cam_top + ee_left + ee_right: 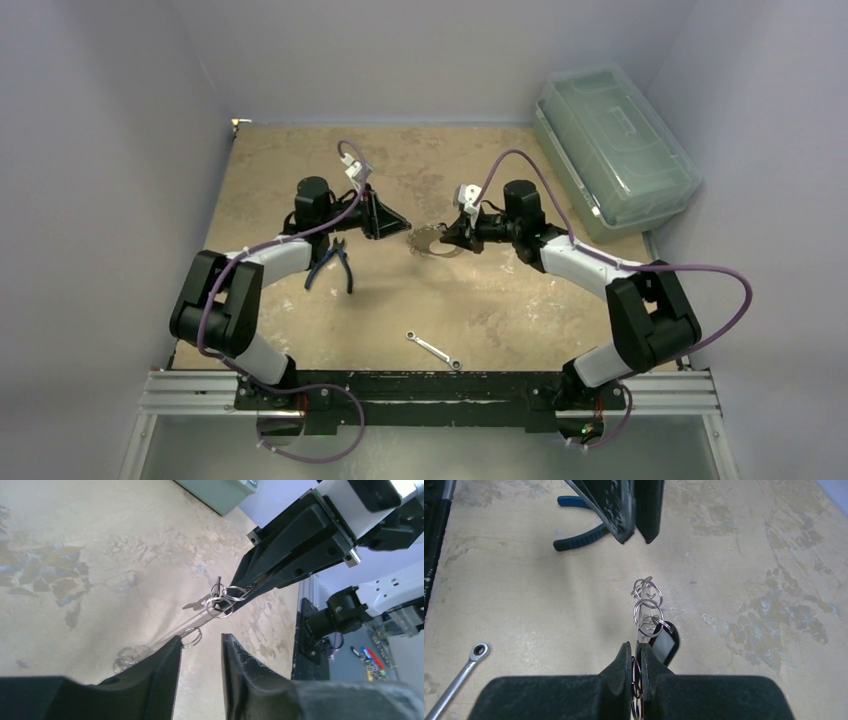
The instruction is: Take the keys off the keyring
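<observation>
— So, where's everything?
— Right pincer [636, 649] pinches the flat silvery metal keyring [647, 611]; the dark-centred oval fob [665, 642] hangs beside its tips. Left pincer [635, 539], slightly parted and empty, faces it.
— Risk?
— A hard tug could drag the whole bunch free.

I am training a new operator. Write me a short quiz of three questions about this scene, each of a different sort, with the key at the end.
1. True or false: the right fingers are shut on the key bunch.
2. Multiple choice: which thing lies closest to the near edge of the table? A) the blue-handled pliers B) the slim wrench C) the plastic box
3. Short answer: what is in the gap between the left fingers?

Key:
1. True.
2. B.
3. Nothing; the gap is empty.
</observation>
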Robot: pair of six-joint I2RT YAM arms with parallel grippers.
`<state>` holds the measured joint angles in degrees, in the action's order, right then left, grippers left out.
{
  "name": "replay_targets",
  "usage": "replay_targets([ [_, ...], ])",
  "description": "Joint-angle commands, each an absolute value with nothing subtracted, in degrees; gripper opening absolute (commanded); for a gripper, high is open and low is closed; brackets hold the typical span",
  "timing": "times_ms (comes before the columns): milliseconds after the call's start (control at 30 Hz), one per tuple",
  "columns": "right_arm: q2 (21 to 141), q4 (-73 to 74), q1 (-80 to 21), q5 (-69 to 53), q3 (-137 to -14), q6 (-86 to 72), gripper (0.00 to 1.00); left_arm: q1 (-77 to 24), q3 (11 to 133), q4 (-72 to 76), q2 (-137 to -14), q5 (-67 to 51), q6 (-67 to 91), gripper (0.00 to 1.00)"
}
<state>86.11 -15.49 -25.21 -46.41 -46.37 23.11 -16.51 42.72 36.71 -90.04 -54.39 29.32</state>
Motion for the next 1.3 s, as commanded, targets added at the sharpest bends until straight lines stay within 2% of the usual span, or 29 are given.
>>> replay_targets([
  [0, 86.2, -7.9, -25.1, -50.9, -51.2, 22.1, 0.00, -15.7, 42.8, 40.1, -88.4, -58.9, 26.7, 0.46],
  [67, 87.6, 0.2, -25.1, -54.3, -55.0, 24.6, 0.00, -15.4, 45.2, 35.4, -89.2, -61.0, 24.1, 0.55],
  [167, 87.6, 10.4, -25.5, -57.4, -57.8, 29.8, 0.00, -15.3, 48.2, 24.9, -88.3, -62.4, 13.1, 0.62],
  [333, 84.5, 29.9, -33.6, -48.6, -60.7, 51.5, 0.00, -15.0, 56.2, -10.4, -85.3, -59.4, -26.4, 0.68],
  [400, 85.2, 36.3, -35.3, -45.6, -63.5, 58.0, 0.00, -15.1, 57.2, -19.6, -85.5, -59.3, -38.7, 0.72],
  [467, 85.2, 39.5, -35.6, -44.4, -65.1, 62.6, 0.00, -15.1, 56.3, -23.8, -84.5, -59.2, -46.2, 0.73],
  [567, 84.2, 40.1, -37.2, -38.4, -65.9, 67.2, 0.00, -15.1, 52.9, -30.5, -83.0, -60.5, -60.6, 0.83],
  [700, 85.2, 43.4, -40.3, -28.0, -69.2, 70.5, 0.00, -12.3, 53.4, -52.8, -82.3, -53.4, -81.2, 0.84],
  [800, 85.6, 42.6, -42.4, -21.8, -70.4, 70.7, 0.00, -8.8, 54.9, -60.2, -75.4, -48.5, -90.2, 0.86],
  [933, 84.6, 37.3, -45.0, -12.6, -70.7, 70.4, 0.00, -8.1, 51.8, -50.9, -66.4, -52.0, -88.9, 0.87],
  [1000, 84.6, 33.5, -46.3, -6.4, -70.3, 72.3, 0.00, -9.0, 46.1, -45.3, -62.1, -54.8, -90.1, 0.87],
  [1067, 84.9, 30.6, -49.6, 5.6, -68.3, 77.2, 0.00, -12.4, 40.3, -37.7, -58.1, -54.2, -90.1, 0.87],
  [1133, 84.8, 30.1, -51.4, 11.0, -66.7, 80.6, 0.00, -15.2, 35.5, -28.6, -55.5, -52.9, -85.6, 0.87],
  [1267, 83.0, 31.5, -52.2, 10.9, -68.4, 77.8, 0.00, -20.2, 29.1, -10.5, -54.2, -51.0, -74.9, 0.85],
])
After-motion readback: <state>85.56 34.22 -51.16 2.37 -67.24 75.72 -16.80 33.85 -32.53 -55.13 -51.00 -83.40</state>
